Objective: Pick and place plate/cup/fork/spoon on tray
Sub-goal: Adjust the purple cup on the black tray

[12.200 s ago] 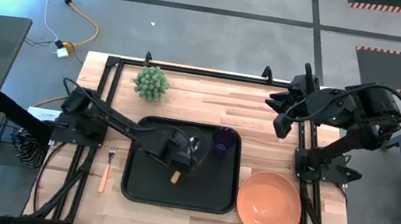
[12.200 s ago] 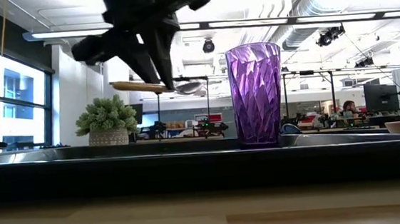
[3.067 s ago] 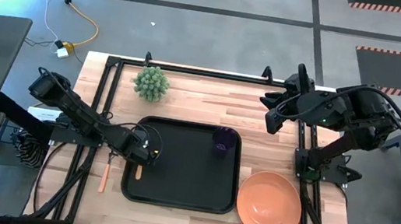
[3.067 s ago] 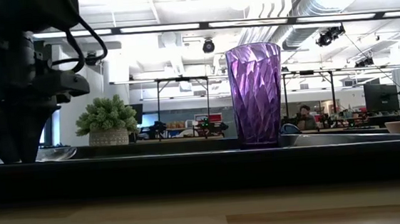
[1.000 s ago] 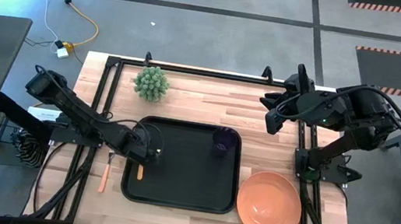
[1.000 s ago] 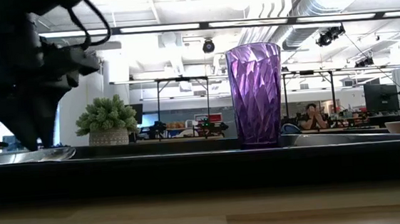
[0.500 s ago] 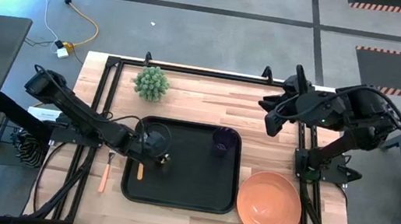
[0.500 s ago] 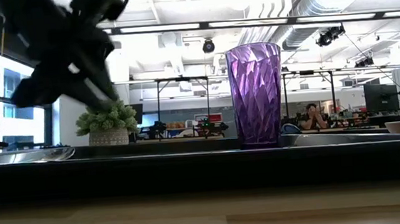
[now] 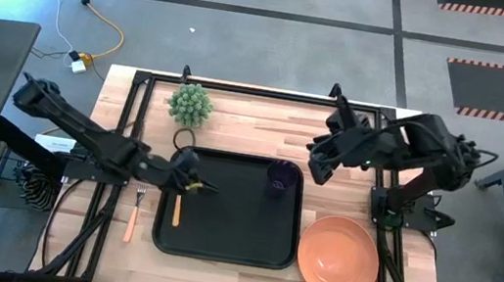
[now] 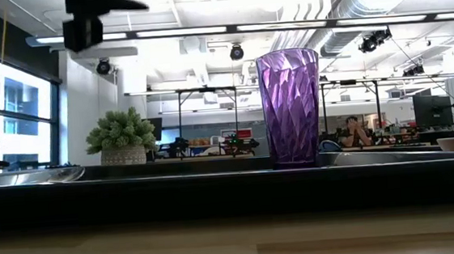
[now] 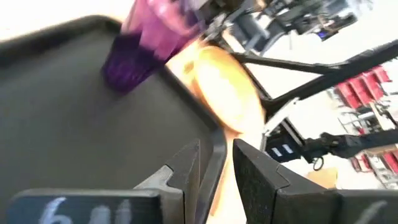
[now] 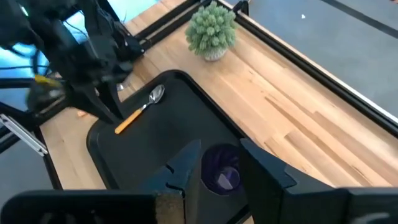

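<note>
spoon: slim spoon with silver oval bowl and orange handle (image 9: 176, 211) lies flat on the large black rectangular tray with low raised rim (image 9: 247, 249), along its left edge.
cup: small translucent purple tumbler (image 9: 278, 177) stands upright in the tray's far right corner.
fork: slim fork, silver tines and orange handle (image 9: 133, 215), on bare wood just left of the tray, not yet placed.
plate: round shallow orange plastic plate (image 9: 338, 258) on the worktop just right of the tray, near corner, not yet placed.
left end effector: (image 9: 203, 188) hovers over the tray's left part, above the spoon; fingers a narrow gap apart, empty.
right end effector: (image 9: 314, 165) over the wood just beyond the tray's far right corner, near the cup; fingers parted, nothing held.
risk 1: right arm heading for the cup; a clip would likely tip it, tall and narrow.
risk 2: plate is wide and shallow; an edge pinch could slip, and sliding it in could shove the cup or ride on the rim.
risk 3: fork lies flat beside the tray wall; fingers may scrape wood or catch the rim.
risk 4: both arms over one tray, collision possible.
worktop: light butcher-block wood (image 9: 255, 122) in a black frame; spiky green ball-shaped potted plant (image 9: 190, 104) at the far left.
room: grey floor with hazard-striped mats, orange cable, open workshop behind, a seated person far off.
</note>
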Tool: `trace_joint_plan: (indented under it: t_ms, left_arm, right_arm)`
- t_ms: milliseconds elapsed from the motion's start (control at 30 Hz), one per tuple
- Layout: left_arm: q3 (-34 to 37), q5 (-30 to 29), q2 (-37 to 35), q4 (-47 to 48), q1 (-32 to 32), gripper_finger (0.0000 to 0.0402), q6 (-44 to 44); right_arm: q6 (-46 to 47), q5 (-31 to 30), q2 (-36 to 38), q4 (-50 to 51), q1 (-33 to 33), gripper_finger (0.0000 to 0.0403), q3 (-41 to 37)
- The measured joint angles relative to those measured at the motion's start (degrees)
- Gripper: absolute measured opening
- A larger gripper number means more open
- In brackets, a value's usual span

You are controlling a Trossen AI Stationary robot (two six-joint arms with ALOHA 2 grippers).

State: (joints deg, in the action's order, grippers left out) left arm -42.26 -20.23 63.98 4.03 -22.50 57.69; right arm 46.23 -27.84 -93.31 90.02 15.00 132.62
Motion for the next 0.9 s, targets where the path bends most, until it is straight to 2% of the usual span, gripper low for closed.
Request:
trace_joint_plan:
  t_ms: [200,367,667,900]
  left_arm:
    - [0.03,-0.02,-7.56,0.21,0.0,0.0085,-7.22]
    - [0.02,0.0,-12.09,0.44,-0.01,0.0085,-12.35]
    - [0.02,0.0,-15.17,1.16,0.0,0.0085,-16.61]
    - [0.04,-0.05,-15.16,2.25,0.35,0.0085,-17.44]
  right_arm:
    - [0.45,1.23,-1.86,-0.02,-0.16,0.0127,0.0]
    - [1.98,2.96,-2.72,-0.09,-1.13,0.013,-1.46]
    - [6.74,7.9,-1.05,0.06,-5.35,0.013,-18.5]
    - [7.13,14.51,1.48,-1.85,-10.9,0.013,-30.54]
